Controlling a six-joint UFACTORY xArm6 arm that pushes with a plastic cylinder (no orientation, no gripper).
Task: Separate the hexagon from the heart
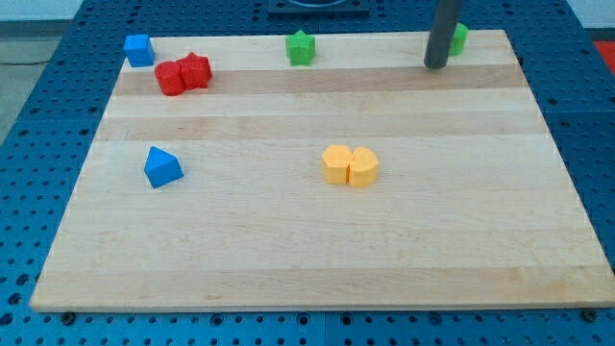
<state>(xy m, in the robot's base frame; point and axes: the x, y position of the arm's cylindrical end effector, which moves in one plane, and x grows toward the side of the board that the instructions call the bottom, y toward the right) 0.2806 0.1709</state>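
Nothing separated yet: yellow hexagon [336, 163] touches yellow heart [363, 166] mid-bench [288, 250]; my tip [436, 65], far beyond them, has no jaws.

The hexagon [336, 163] touched the heart [363, 167] on its left near mid-board [288, 250], with my tip [436, 65] far beyond them.

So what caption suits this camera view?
My tip rests near the view's top right, far from the touching yellow hexagon and yellow heart.
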